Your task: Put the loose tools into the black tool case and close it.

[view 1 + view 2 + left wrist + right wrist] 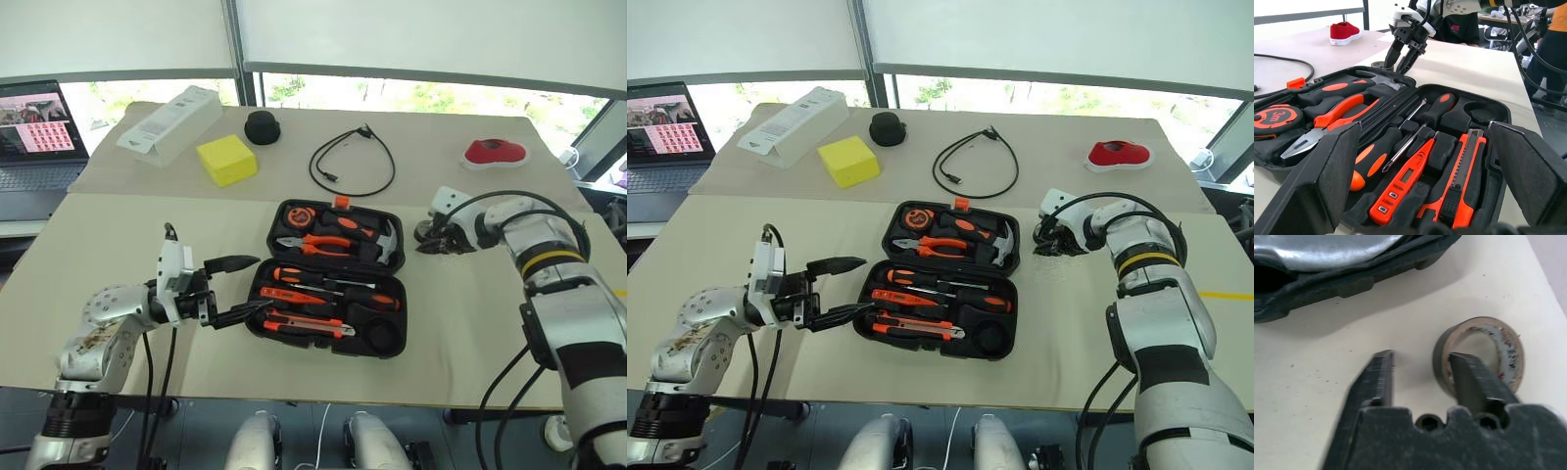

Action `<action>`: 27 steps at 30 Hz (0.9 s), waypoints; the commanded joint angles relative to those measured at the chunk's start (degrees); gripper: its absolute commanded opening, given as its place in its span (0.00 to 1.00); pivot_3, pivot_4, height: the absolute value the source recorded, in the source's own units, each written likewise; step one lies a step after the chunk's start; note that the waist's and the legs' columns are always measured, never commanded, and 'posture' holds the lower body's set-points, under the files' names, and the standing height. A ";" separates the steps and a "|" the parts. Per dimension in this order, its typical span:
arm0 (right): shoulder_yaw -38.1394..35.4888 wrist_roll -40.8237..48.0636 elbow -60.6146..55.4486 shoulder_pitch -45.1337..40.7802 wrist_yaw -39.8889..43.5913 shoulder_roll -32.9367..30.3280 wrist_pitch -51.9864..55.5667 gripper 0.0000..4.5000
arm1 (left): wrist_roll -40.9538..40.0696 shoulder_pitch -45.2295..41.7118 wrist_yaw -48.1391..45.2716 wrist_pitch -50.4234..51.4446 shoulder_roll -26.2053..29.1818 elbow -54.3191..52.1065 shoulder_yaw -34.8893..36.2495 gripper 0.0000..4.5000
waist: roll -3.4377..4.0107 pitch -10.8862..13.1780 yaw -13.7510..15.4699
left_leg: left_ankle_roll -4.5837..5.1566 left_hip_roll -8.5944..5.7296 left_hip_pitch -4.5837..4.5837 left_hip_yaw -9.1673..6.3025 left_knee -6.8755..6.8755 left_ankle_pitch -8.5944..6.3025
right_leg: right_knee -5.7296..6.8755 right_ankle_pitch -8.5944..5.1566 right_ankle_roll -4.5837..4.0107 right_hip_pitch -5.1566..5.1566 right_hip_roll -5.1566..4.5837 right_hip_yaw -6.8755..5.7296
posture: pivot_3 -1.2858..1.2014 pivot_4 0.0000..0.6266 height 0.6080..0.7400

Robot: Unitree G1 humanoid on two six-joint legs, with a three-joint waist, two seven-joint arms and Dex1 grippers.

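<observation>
- Across the frame's middle, the desk (118, 284) is lying under beige covering, windows running along the top.
- Centre frame, the black tool case (390, 345) is sitting open, screwdrivers (1415, 128), tester pen (1400, 185) and utility knife (1462, 178) already resting in their recesses.
- Right of the case, the right claw (1420, 369) is straddling the tape roll's (1476, 355) wall, one finger inside, not yet pinching; it needs closing, then lifting.
- Lower left, the left claw (235, 290) is hovering apart, empty.
</observation>
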 commanded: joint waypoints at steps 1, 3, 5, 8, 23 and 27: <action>-1.40 -0.46 0.20 -1.27 -0.83 -0.71 -2.36 0.10 | -0.55 0.75 0.22 -0.99 0.74 -2.57 1.41 1.00 | 0.00 0.00 -0.02 | 0.00 0.00 0.00 0.00 0.00 0.00 | 0.00 0.00 0.00 -0.01 0.00 0.00 | 0.52 0.24 1.00; -2.14 -0.13 0.09 -1.27 -0.60 -1.29 -3.49 0.01 | -0.54 1.24 0.34 -0.97 0.68 -3.01 1.35 1.00 | 0.00 0.00 -0.05 | 0.00 0.01 0.01 0.02 0.00 0.00 | 0.02 0.00 0.00 -0.01 0.00 0.01 | 0.52 0.24 1.00; -3.88 1.66 -0.55 -1.80 1.98 -2.00 -4.75 0.01 | -0.61 1.57 0.43 -0.92 0.66 -3.44 1.34 1.00 | 0.01 0.01 -0.09 | 0.00 0.01 0.00 0.02 0.00 0.00 | 0.02 0.00 0.00 -0.02 0.01 0.02 | 0.52 0.24 1.00; -8.88 8.76 -4.78 -2.52 16.82 -2.75 -6.01 0.01 | -1.00 2.27 -0.91 -1.87 0.97 -3.37 1.90 1.00 | 0.03 0.02 -0.02 | 0.00 0.01 -0.02 0.05 0.00 0.00 | 0.03 0.00 0.00 -0.05 0.01 0.03 | 0.52 0.24 1.00; -3.43 43.80 -90.90 29.53 20.72 -16.04 51.20 0.01 | -0.26 10.55 -10.39 -7.81 3.35 -4.17 0.15 1.00 | 0.11 0.08 0.41 | 0.01 0.11 0.00 -0.34 0.30 -0.01 | 0.43 -0.01 -0.02 -0.13 0.02 0.01 | 0.52 0.24 1.00; 0.16 41.34 -96.79 33.19 16.70 -18.09 55.41 0.01 | -0.27 10.62 -9.04 -7.39 2.14 -4.97 -0.76 1.00 | 0.09 0.09 0.50 | 0.01 0.12 0.01 -0.36 0.51 -0.01 | 0.54 -0.01 -0.03 -0.10 0.05 0.00 | 0.52 0.24 1.00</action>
